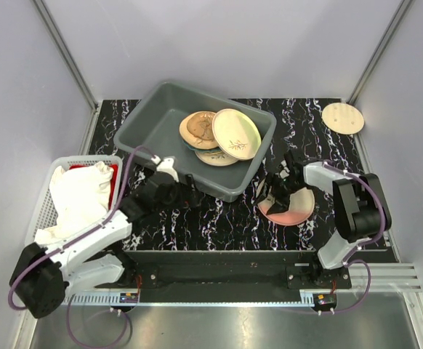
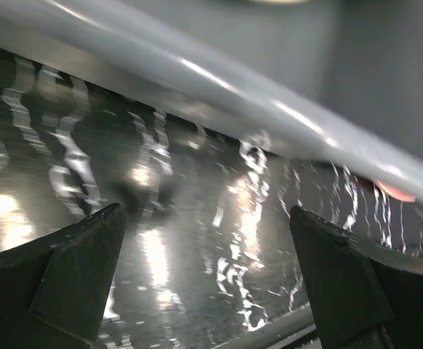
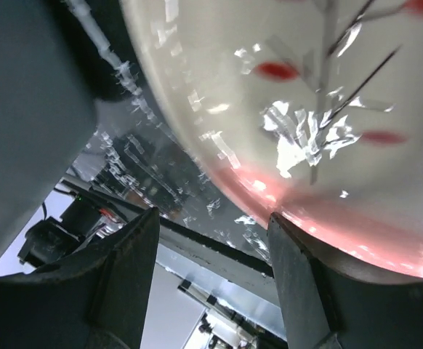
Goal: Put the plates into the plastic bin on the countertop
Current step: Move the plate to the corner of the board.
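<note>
The grey plastic bin (image 1: 222,183) stands on the black veined countertop (image 1: 219,218). It holds an orange woven plate (image 1: 199,129), a cream plate with sprigs (image 1: 235,134) and another pale plate (image 1: 215,157) beneath. A cream-and-pink plate (image 1: 295,209) lies on the countertop right of the bin. My right gripper (image 1: 277,190) is open at its left edge. In the right wrist view the plate (image 3: 306,109) fills the top, and the right gripper (image 3: 211,240) has one finger at the pink rim. My left gripper (image 1: 186,190) is open and empty, close to the bin's front wall (image 2: 233,80).
A beige round plate (image 1: 343,117) lies at the far right of the countertop. A white mesh basket (image 1: 43,203) with white and red cloth stands at the left. Grey walls enclose the back and sides. A metal rail runs along the near edge.
</note>
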Controlling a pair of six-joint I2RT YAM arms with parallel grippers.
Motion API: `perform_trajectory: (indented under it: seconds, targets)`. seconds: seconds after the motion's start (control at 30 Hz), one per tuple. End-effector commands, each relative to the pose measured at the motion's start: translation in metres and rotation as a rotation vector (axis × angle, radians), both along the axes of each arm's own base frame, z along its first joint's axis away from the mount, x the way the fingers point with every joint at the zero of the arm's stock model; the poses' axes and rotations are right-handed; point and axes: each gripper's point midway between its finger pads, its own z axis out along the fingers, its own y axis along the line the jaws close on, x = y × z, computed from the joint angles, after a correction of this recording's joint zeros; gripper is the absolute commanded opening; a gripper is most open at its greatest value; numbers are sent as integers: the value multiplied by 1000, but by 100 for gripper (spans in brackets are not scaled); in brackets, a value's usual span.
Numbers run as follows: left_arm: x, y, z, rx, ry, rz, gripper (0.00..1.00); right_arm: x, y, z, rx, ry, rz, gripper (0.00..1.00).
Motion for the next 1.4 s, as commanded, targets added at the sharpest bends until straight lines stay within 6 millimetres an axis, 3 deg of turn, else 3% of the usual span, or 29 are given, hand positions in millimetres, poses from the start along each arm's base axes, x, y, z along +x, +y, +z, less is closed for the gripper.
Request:
perform_trajectory:
  seconds: [0.0,0.07,0.23,0.37,0.4,0.5,0.6,0.8,0.97,1.13,1.37]
  targets:
    - [-6,-34,8,-104,-91,-12,99,11,16,49,82,-188,10,69]
    - [-22,-42,-2,-80,-109,-45,99,21,9,77,54,-327,-5,69]
    - [-45,-62,-5,-76,-144,-97,99,31,-28,99,-145,-482,-51,71]
    - [-48,-83,6,-166,-161,-107,99,35,-98,98,-264,-491,-188,72]
    - [-47,-86,5,-181,-157,-102,99,39,-139,95,-315,-471,-310,72]
    - [-44,-98,8,-241,-176,-98,99,40,-193,83,-470,-427,-401,72]
    - [-41,-109,8,-280,-184,-98,99,53,-224,81,-595,-397,-426,72]
    - [-53,-135,-1,-375,-144,-150,99,74,-229,50,-530,-341,-382,73]
    - [-58,-143,-7,-398,-134,-170,99,82,-231,23,-482,-320,-356,75]
    - [-55,-145,-7,-371,-155,-178,99,91,-211,-1,-349,-291,-320,74]
    - [-50,-137,-4,-330,-191,-166,99,84,-182,-14,-201,-268,-246,73]
